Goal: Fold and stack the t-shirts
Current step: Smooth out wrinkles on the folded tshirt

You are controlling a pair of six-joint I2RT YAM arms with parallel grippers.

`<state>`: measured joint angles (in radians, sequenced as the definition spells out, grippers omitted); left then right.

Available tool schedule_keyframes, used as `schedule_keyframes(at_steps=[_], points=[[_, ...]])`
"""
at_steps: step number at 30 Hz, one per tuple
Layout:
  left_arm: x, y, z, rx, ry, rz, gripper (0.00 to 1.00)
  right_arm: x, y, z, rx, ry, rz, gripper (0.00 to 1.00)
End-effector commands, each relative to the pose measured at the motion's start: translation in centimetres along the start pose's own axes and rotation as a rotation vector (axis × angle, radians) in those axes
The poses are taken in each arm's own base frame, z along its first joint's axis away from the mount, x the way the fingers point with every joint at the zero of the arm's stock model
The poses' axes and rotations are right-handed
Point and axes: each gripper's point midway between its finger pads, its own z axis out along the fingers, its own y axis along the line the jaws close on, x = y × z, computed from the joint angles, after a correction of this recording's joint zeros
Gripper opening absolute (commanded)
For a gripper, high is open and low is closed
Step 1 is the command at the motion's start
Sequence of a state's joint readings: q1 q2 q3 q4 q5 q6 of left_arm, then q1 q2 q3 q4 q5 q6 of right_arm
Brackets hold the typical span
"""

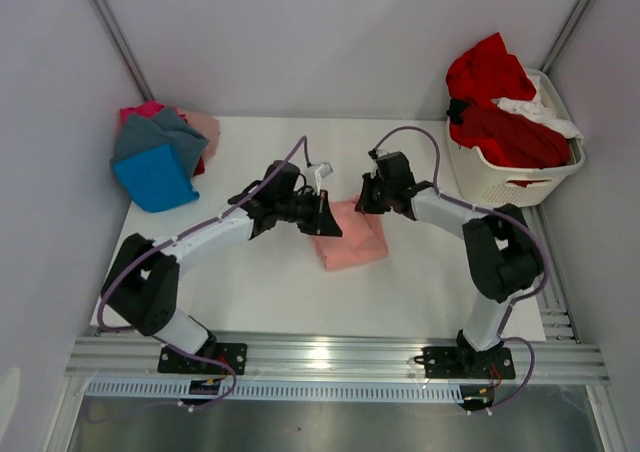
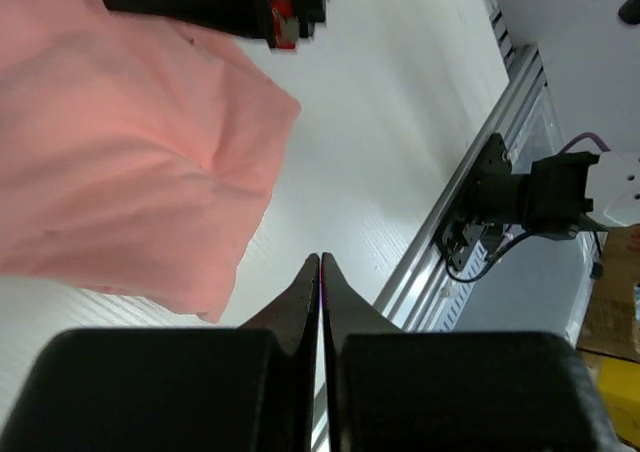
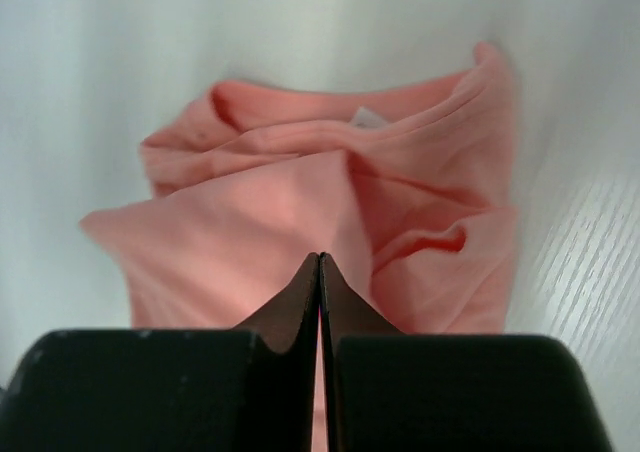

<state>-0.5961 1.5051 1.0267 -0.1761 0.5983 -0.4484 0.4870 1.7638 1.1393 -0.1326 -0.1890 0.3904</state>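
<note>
Right gripper (image 1: 362,202), closed and empty, hangs over the folded salmon-pink t-shirt (image 1: 352,240). Left gripper (image 1: 327,224), likewise closed and empty, hovers well above its left part.

Two claws (image 1: 329,224) (image 1: 362,203), one basket (image 1: 520,181)

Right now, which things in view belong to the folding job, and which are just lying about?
Job: salmon-pink t-shirt; stack of shirts at the back left; red t-shirts in the white laundry basket.
Lying about: the basket itself; aluminium rail.
</note>
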Motion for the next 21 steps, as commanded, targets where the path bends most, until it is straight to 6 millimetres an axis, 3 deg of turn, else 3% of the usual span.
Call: schedule_keyframes(at_steps=[1, 8, 13, 18, 21], points=[[3.5, 1.1, 2.2, 0.029, 0.125, -0.084, 0.01, -1.1, -0.6, 2.2, -0.005, -0.007, 0.007, 0.00], [5.4, 2.5, 3.9, 0.007, 0.196, -0.143, 0.01, 0.6, -2.2, 4.7, 0.040, 0.043, 0.022, 0.00], [6.5, 3.7, 4.9, -0.029, 0.247, -0.180, 0.01, 1.0, -4.7, 5.7, 0.161, 0.040, 0.019, 0.00], [7.1, 4.5, 4.9, -0.076, 0.267, -0.183, 0.01, -0.6, -8.5, 4.1, 0.451, -0.063, -0.028, 0.00], [7.5, 5.3, 4.7, -0.117, 0.282, -0.195, 0.00, -1.8, -9.0, 2.8, 0.570, -0.133, -0.096, 0.00]])
